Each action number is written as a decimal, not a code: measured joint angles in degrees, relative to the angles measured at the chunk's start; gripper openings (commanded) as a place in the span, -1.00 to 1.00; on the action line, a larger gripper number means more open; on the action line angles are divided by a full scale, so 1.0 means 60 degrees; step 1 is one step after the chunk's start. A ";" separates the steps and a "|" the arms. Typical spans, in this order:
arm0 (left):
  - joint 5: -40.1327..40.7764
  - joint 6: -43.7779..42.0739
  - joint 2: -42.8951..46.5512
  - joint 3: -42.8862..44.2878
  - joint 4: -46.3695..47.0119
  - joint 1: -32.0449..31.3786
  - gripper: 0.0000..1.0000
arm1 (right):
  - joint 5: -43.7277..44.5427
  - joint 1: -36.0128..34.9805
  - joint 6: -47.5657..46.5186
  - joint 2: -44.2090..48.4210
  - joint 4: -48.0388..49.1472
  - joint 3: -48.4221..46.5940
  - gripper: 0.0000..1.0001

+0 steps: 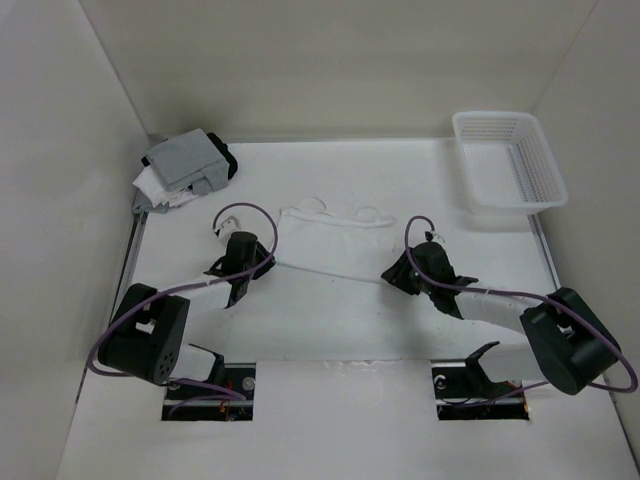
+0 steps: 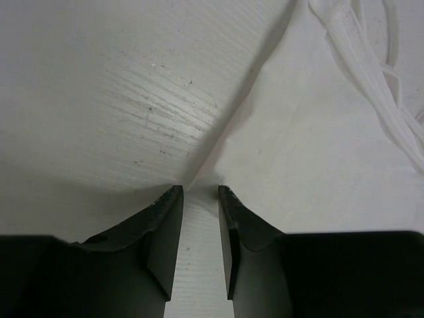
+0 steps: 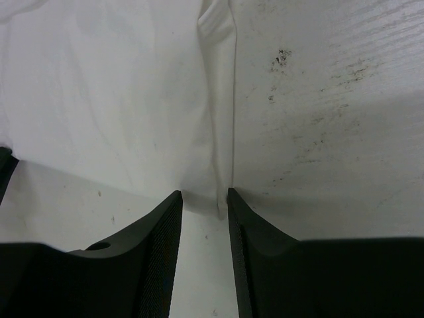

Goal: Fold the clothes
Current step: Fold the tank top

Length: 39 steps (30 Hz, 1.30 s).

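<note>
The clothes (image 1: 335, 245), a thin white tank top, lie flat in the middle of the white table, with the narrow shoulder straps (image 1: 335, 215) at the far side. The near hem runs as a faint line between my two grippers. My left gripper (image 1: 262, 262) is low at the hem's left corner. In its wrist view the jaws (image 2: 200, 191) stand apart over bare table, with the fabric corner (image 2: 318, 146) just past the tips and the straps (image 2: 371, 79) at the upper right. My right gripper (image 1: 392, 278) is at the right corner, its jaws (image 3: 204, 196) apart and the folded cloth edge (image 3: 218, 132) at the right fingertip.
A white plastic basket (image 1: 510, 160) stands at the back right. A stack of grey, white and black folded garments (image 1: 185, 168) lies at the back left corner. White walls close in the table on three sides. Purple cables loop over both arms.
</note>
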<state>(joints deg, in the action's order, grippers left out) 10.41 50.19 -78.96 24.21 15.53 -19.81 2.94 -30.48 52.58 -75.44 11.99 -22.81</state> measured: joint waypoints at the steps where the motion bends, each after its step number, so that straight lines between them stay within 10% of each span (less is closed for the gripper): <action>1: 0.0000 0.0004 -0.0033 0.0000 0.0029 0.0036 -0.52 | -0.0004 0.0000 0.0029 0.0007 0.0000 0.0007 -0.23; 17: -0.0036 0.0066 -0.0368 -0.0007 0.0597 0.0109 -0.77 | 0.0262 -0.0273 0.0215 0.0616 -0.0710 0.0149 -0.16; 39: -0.0026 0.0062 0.0503 -0.0168 0.0878 0.0095 -1.00 | 0.0940 -0.0517 0.0095 0.0550 -0.0688 -0.0022 -0.96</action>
<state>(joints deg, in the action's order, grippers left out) 10.26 50.57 -75.94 23.20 20.80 -19.25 8.58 -33.58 53.15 -72.14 7.86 -22.94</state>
